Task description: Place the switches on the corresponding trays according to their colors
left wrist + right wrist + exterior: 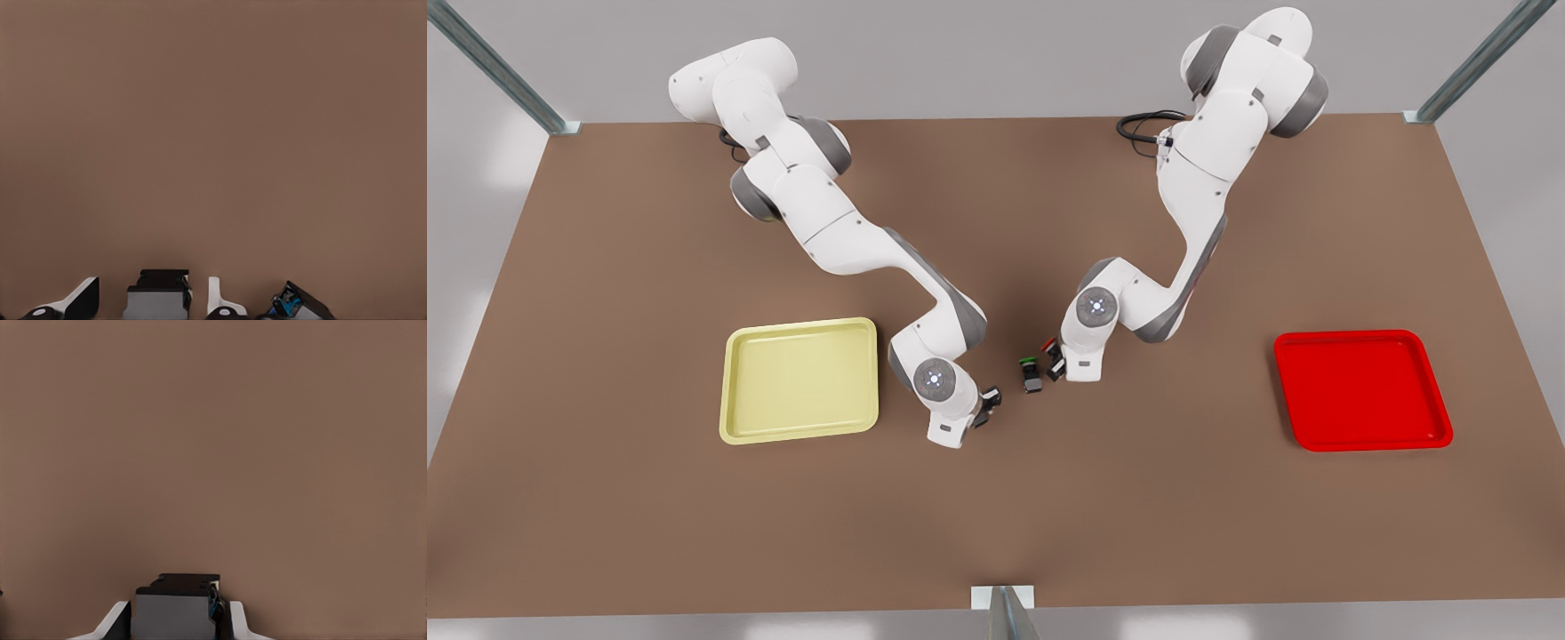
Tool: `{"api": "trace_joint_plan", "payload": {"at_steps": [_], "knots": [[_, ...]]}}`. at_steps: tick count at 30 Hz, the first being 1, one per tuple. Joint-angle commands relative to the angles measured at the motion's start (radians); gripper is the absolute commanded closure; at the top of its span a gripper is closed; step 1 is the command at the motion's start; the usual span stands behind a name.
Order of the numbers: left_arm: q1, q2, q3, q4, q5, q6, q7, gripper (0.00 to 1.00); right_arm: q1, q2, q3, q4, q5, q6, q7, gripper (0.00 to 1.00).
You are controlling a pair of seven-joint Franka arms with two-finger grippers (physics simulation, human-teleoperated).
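Note:
My left gripper (986,407) is low over the table beside the pale yellow tray (800,380). It is open, and its fingers (79,300) stand on both sides of a dark switch (158,295) with a small gap on each side. That switch's cap is hidden. My right gripper (1055,361) is at the table's middle, shut on the red-capped switch (1048,344), whose dark body (177,603) sits between the fingers (119,621). The red tray (1360,389) lies far off at the front view's right.
A green-capped switch (1032,373) lies on the brown table (996,516) between the two grippers. Another dark switch (297,305) lies tilted close beside my left gripper. Metal frame posts stand at the table's corners and front edge.

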Motion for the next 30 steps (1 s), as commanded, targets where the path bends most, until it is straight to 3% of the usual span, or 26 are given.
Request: {"api": "trace_joint_plan", "payload": {"at_steps": [1,4,8,15,19,20,22,25,26,30], "knots": [[-0.003,0.000,-0.001,0.000,0.006,0.000,0.000,0.26,0.000,0.000,-0.001,0.001,0.000,-0.003,0.000,0.49],[-0.006,-0.002,-0.002,0.000,0.006,-0.003,-0.002,0.28,0.000,0.000,-0.001,0.007,0.000,-0.013,0.000,0.53],[-0.013,-0.002,-0.002,-0.003,0.006,-0.005,-0.002,0.36,0.000,0.000,-0.001,0.007,0.000,-0.013,0.000,0.50],[-0.014,0.003,-0.002,-0.003,0.006,-0.002,-0.002,0.38,-0.005,-0.017,-0.002,0.036,0.041,-0.108,0.002,0.45],[-0.014,0.006,-0.002,-0.002,0.006,-0.002,-0.002,0.41,-0.164,-0.210,-0.007,0.068,0.034,-0.453,-0.130,0.44],[-0.014,0.005,-0.002,-0.002,0.006,-0.002,-0.002,0.42,-0.248,-0.287,-0.007,0.041,0.026,-0.550,-0.228,0.42],[-0.014,0.005,-0.002,0.000,0.004,-0.002,-0.003,0.44,-0.402,-0.503,-0.008,-0.283,-0.015,-0.483,-0.397,0.41],[-0.014,0.005,-0.002,0.003,0.006,0.000,-0.002,0.44,-0.431,-0.600,0.001,-0.501,-0.034,-0.385,-0.423,0.38],[-0.014,0.005,-0.002,0.003,0.007,0.003,-0.002,0.44,-0.433,-0.611,0.001,-0.524,-0.029,-0.378,-0.423,0.00],[-0.014,0.006,0.000,0.003,0.007,0.008,0.000,0.45,-0.443,-0.697,0.001,-0.680,0.002,-0.314,-0.442,0.00]]}}
